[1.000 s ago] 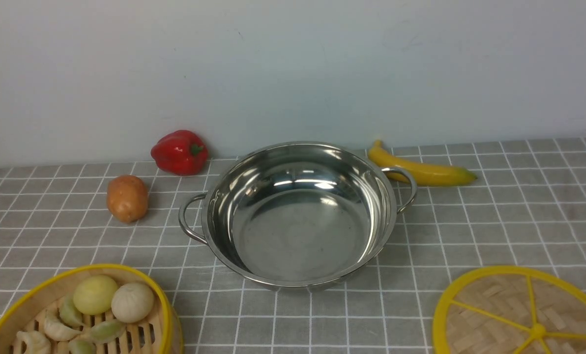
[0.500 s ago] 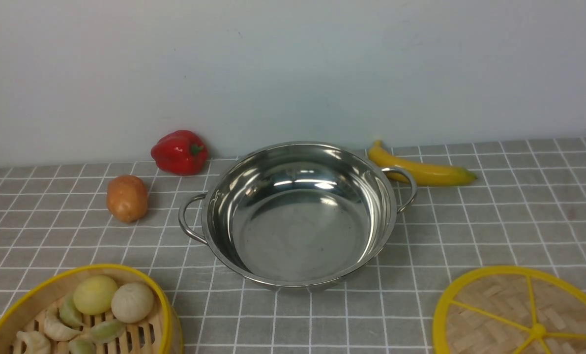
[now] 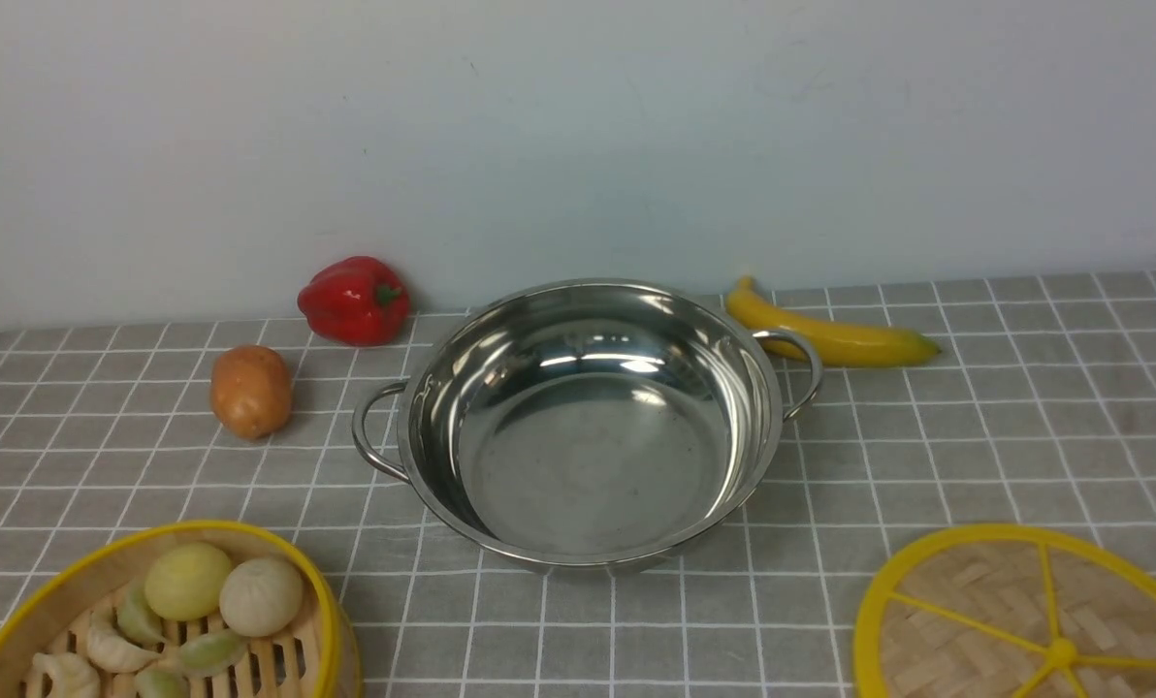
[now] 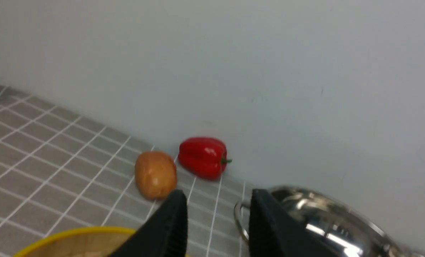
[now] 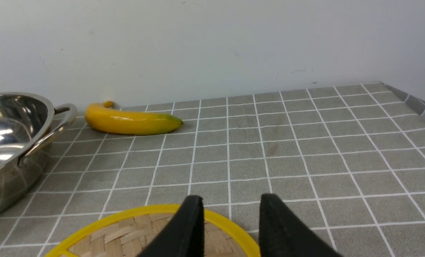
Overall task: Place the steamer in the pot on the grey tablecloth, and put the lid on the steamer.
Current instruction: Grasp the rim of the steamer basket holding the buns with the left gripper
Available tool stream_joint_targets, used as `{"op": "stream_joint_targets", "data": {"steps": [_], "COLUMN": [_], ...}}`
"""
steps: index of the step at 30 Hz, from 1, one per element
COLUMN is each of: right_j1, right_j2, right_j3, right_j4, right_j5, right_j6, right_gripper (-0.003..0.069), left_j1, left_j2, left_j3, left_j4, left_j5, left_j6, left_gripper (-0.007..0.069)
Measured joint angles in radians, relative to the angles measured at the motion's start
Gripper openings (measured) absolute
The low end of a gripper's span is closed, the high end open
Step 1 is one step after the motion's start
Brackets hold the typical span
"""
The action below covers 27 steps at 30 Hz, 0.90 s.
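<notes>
Both pincers wait apart while the pot stands ready

We see the left pincer (image 4: 218, 214) with its fingers apart and nothing between them, near the steamer (image 4: 80, 233). The right pincer (image 5: 230, 217) also has parted fingers, gripping nothing, by the lid (image 5: 155, 232). Neither touches a rim.

The steamer lies near the robot on its left, the lid near on its right, so we judge each suits the arm on its side. Farther forward, between them, the pot (image 3: 593, 465) stands empty on the grey tablecloth (image 3: 937, 436), probably central so both arms can reach. The red pepper (image 3: 355, 301), potato (image 3: 251, 391) and banana (image 3: 835, 334) sit outside it, likely needing no handling.
</notes>
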Motion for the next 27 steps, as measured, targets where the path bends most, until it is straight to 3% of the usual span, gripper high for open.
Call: {"op": "stream_joint_targets", "data": {"steps": [3, 5, 8, 10, 14, 19, 27], "right_j1": [0.000, 0.000, 0.000, 0.000, 0.000, 0.000, 0.000], "right_j2": [0.000, 0.000, 0.000, 0.000, 0.000, 0.000, 0.000], "right_j3": [0.000, 0.000, 0.000, 0.000, 0.000, 0.000, 0.000], "right_j4": [0.000, 0.000, 0.000, 0.000, 0.000, -0.001, -0.001], "right_j5": [0.000, 0.000, 0.000, 0.000, 0.000, 0.000, 0.000], "right_j6": [0.000, 0.000, 0.000, 0.000, 0.000, 0.000, 0.000], "right_gripper": [0.0240, 0.0240, 0.0240, 0.0240, 0.0240, 0.0240, 0.0240], "left_j1": [0.000, 0.000, 0.000, 0.000, 0.000, 0.000, 0.000], "left_j2": [0.103, 0.191, 0.279, 0.373, 0.518, 0.691, 0.931], "left_j3": [-0.139, -0.241, -0.325, -0.372, -0.383, -0.383, -0.385], "left_j4": [-0.002, -0.010, -0.032, -0.063, -0.161, -0.281, -0.314], "left_j5": [0.207, 0.388, 0.563, 0.696, 0.768, 0.743, 0.675], "left_j6": [0.147, 0.348, 0.549, 0.763, 1.034, 1.150, 1.166], "left_gripper": [0.0243, 0.0243, 0.0243, 0.0243, 0.0243, 0.0250, 0.0296]}}
